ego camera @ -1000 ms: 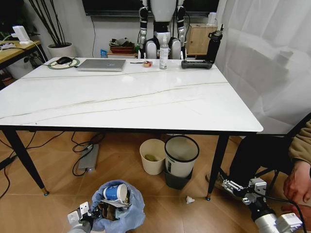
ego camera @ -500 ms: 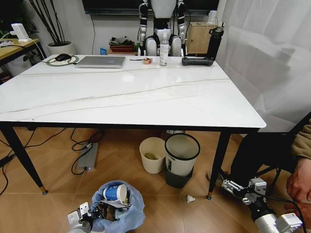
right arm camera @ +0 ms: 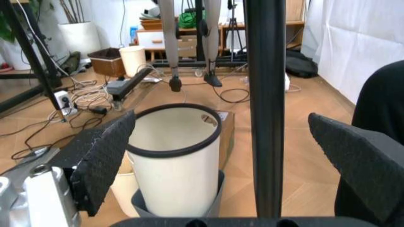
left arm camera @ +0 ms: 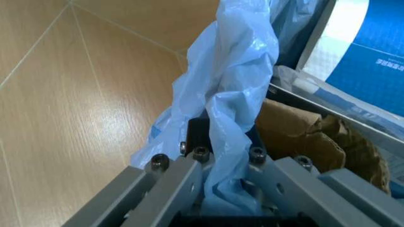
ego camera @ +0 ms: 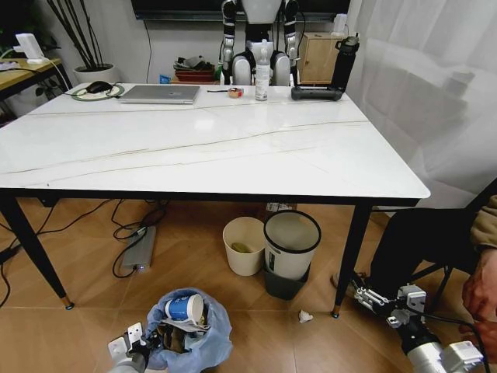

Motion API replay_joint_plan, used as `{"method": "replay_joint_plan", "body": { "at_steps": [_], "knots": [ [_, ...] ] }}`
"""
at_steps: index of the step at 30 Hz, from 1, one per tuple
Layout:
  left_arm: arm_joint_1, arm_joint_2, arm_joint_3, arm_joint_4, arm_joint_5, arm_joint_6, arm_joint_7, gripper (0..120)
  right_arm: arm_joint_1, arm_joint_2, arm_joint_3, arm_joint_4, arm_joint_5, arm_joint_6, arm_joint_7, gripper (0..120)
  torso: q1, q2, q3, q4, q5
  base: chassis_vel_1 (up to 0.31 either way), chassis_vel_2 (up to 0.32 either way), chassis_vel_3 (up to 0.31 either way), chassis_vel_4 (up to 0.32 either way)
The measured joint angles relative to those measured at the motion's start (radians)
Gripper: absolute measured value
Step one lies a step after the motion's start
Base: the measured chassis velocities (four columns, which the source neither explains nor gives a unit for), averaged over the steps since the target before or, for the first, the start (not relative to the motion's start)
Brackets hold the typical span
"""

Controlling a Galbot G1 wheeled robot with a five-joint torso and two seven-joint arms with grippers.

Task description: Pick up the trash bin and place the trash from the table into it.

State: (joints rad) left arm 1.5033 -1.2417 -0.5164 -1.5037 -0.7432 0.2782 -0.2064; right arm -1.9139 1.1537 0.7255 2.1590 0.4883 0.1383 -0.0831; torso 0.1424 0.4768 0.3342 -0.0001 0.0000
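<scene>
The trash bin [ego camera: 203,334], wrapped in a baggy light-blue liner, is at the lower left beside the table [ego camera: 233,148]. Trash lies inside it: a blue paper cup [ego camera: 185,308] on top, and in the left wrist view the cup [left arm camera: 379,56] sits over brown cardboard [left arm camera: 303,137]. My left gripper [ego camera: 151,342] is at the bin's left rim, and the left gripper [left arm camera: 221,153] is shut on a bunched fold of liner [left arm camera: 233,90]. My right gripper [ego camera: 373,298] hangs low at the right, open, and the right gripper [right arm camera: 233,165] has nothing between its pads.
Under the table stand a cream bucket [ego camera: 243,247] and a black-rimmed basket [ego camera: 290,247]. A white crumpled tissue [ego camera: 304,317] lies on the floor by the black table leg [right arm camera: 265,104]. A laptop [ego camera: 161,94], bottle [ego camera: 262,81] and black flask [ego camera: 339,64] sit at the far edge. A seated person's legs [ego camera: 423,249] are at right.
The whole head view has shifted slightly, so the camera moved. Both grippers and the bin keep the same place in the picture.
</scene>
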Motion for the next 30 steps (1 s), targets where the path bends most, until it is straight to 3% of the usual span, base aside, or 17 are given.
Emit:
{"method": "replay_joint_plan", "body": {
  "at_steps": [8, 21, 26, 28, 30],
  "knots": [
    [0.001, -0.001, 0.0, -0.001, 0.012, -0.009, 0.0, 0, 0.0, 0.0, 0.0, 0.0, 0.0, 0.0, 0.0, 100, -0.007, -0.02, -0.013, 0.0, 0.0, 0.0, 0.0, 0.0, 0.0],
    [-0.017, 0.003, 0.004, 0.004, 0.012, -0.005, -0.02, 0, 0.0, 0.0, 0.0, 0.0, 0.0, 0.0, 0.0, 100, -0.007, -0.019, -0.012, 0.0001, 0.0001, 0.0, 0.0, 0.0, 0.0],
    [-0.028, 0.005, 0.011, 0.006, 0.006, 0.003, -0.026, 23, 0.0, 0.0, 0.0, 0.0, 0.0, 0.0, 0.0, 100, -0.006, -0.017, -0.011, -0.0001, 0.0003, 0.0, 0.0, 0.0, 0.0],
    [-0.03, 0.005, 0.012, 0.007, 0.002, 0.006, -0.03, 25, 0.0, 0.0, 0.0, 0.0, 0.0, 0.0, 0.0, 100, -0.006, -0.016, -0.01, 0.0, 0.0001, 0.0, 0.0, 0.0, 0.0],
    [-0.031, 0.006, 0.014, 0.007, -0.005, 0.01, -0.035, 35, 0.0, 0.0, 0.0, 0.0, 0.0, 0.0, 0.0, 100, -0.006, -0.015, -0.01, 0.0001, 0.0002, 0.0, 0.0, 0.0, 0.0]
  ]
}}
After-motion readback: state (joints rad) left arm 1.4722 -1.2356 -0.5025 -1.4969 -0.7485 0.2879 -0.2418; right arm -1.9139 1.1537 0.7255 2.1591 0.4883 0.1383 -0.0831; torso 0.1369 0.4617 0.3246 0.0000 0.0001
